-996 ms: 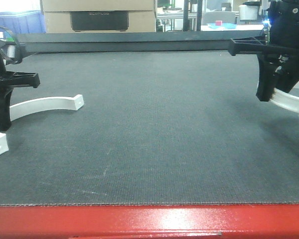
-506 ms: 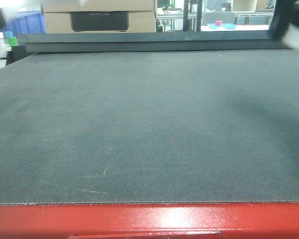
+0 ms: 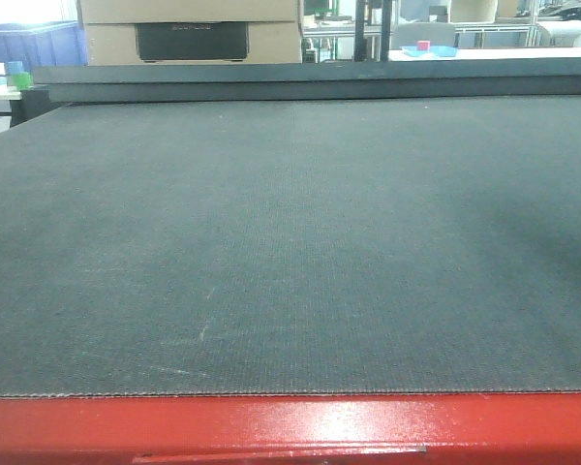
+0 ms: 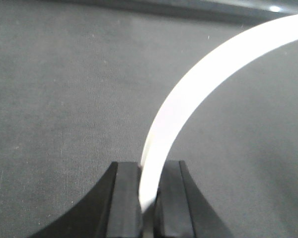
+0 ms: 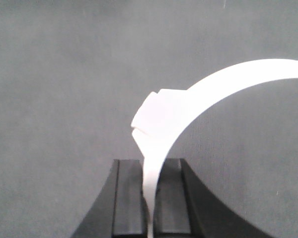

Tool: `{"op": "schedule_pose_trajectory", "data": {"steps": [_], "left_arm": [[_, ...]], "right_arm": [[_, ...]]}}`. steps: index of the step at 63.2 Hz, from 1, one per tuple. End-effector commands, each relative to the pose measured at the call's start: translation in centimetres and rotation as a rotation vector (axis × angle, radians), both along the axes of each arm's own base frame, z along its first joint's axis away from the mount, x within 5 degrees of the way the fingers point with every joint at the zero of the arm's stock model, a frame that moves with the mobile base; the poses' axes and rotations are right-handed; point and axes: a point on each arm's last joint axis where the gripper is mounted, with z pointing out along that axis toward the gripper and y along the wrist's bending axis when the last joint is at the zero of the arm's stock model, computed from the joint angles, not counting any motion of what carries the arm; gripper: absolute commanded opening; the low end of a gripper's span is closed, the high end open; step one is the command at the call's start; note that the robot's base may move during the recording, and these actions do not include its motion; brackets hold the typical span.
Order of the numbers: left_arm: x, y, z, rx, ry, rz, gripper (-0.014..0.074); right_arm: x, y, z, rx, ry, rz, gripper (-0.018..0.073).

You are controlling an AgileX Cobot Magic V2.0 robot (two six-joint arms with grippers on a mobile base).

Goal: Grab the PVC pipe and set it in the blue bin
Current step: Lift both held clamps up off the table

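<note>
Left hand (image 4: 148, 201) and right hand (image 5: 151, 201) each pinch a curved PVC pipe (image 4: 188, 94) by its end, likely light, stiff, slippery.

The front view is evenly lit and sharp, with soft glare on the red table edge (image 3: 349, 426) at 6 o'clock and blown-out daylight at 11 o'clock. In the wrist views the left PVC pipe (image 4: 188, 94) and right PVC pipe (image 5: 238, 74) bloom white — overexposed, soft-edged.
</note>
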Motion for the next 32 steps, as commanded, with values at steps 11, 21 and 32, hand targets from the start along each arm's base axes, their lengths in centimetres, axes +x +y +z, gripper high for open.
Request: {"op": "schedule_pose_trajectory", "data": {"steps": [11,21,32], "left_arm": [[-3.3,1.1,-2.8,-0.055,-0.128,0.004,-0.011],[-4.8,2.6,-4.4,-0.055,-0.131,0.065,-0.011],[-5.9,3.6,-4.1,-0.064,-0.176,0.106,-0.011]], "right_arm": [[-5.7,-0.8,-1.1,-0.002,-0.166,-0.003,-0.0167],[-8.8,-1.2,-2.1,0.005,-0.224,-0.005,-0.0167],[-11.0,-1.5,-1.3,0.018,-0.318,-0.008,-0.0167]]}}
